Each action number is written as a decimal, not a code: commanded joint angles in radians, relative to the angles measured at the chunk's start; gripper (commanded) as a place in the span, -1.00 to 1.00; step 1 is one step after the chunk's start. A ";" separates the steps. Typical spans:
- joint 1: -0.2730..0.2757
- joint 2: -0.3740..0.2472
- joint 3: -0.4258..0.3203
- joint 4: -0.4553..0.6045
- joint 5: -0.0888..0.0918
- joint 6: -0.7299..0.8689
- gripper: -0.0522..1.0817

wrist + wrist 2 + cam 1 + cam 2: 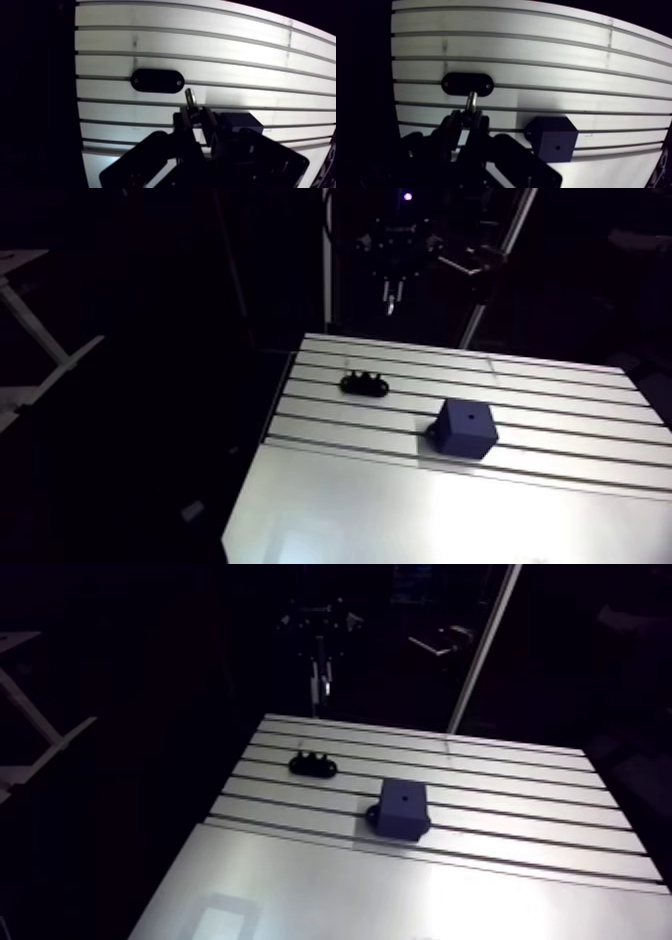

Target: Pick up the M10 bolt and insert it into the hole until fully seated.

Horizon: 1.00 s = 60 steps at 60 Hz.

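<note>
My gripper (197, 116) is shut on the M10 bolt (190, 97), whose metal shank sticks out ahead of the fingertips. In the arm view the gripper (391, 296) hangs high over the table's far edge. On the table below stands a dark blue block (463, 428) with a small hole in its top face. In the wrist view this block (553, 140) lies beside the fingers. A black oval holder (157, 80) lies ahead of the gripper and shows two small holes; in the arm view the holder (364, 383) sits left of the block.
The slotted aluminium table (560, 388) runs with grooves across its far half, and a smooth plate (420, 508) covers its near half. A slanted metal post (482, 649) stands behind the table's far edge. Left of the table edge it is mostly dark.
</note>
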 commanded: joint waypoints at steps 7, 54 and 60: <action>-0.131 -0.084 -0.080 0.356 0.000 -0.154 0.99; -0.216 -0.218 0.174 0.197 -0.005 -0.185 0.99; -0.216 -0.221 0.202 0.145 -0.001 -0.188 0.99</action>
